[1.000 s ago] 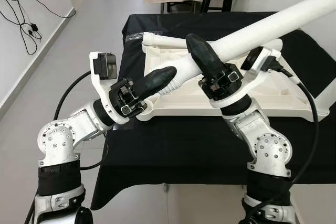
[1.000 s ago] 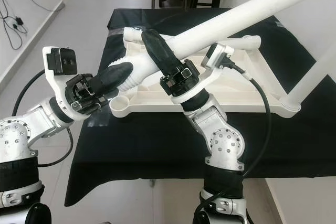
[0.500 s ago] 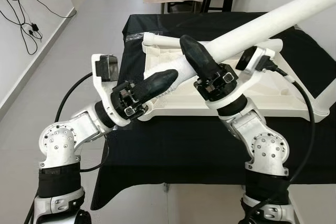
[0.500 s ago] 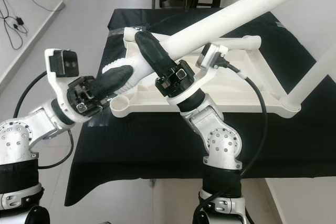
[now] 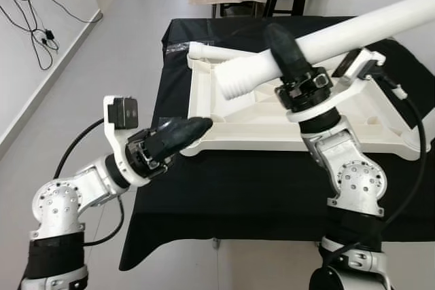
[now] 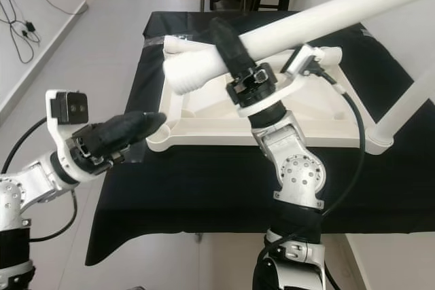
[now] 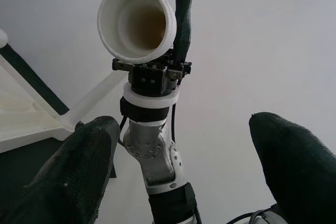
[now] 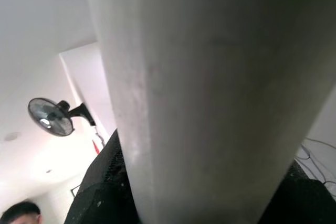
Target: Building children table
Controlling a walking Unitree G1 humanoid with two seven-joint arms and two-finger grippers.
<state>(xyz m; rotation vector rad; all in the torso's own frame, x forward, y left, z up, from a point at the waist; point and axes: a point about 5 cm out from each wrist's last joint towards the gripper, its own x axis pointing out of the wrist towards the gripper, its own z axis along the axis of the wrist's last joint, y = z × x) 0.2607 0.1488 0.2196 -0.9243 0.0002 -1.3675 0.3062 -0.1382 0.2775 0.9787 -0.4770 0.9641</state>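
Above the desk (image 5: 224, 188), right end effector (image 5: 289, 56) is clamped on the leg (image 5: 326, 42) over the upturned tabletop (image 5: 238, 123), left end effector (image 5: 182, 130) spread empty near its corner; one-sided grip risks the long leg pivoting or slipping.

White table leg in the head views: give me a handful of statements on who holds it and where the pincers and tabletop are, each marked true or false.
1. The right pincer is clamped on the white table leg. True.
2. The left pincer grips the leg's ribbed end. False: it is open and apart from the leg, low by the near left corner of the tabletop.
3. The white tabletop lies on a black cloth. True.
4. The leg's ribbed end is already seated in a corner socket. False: it is raised above the tabletop.
5. The leg is hollow at its end, as the left wrist view shows. True.
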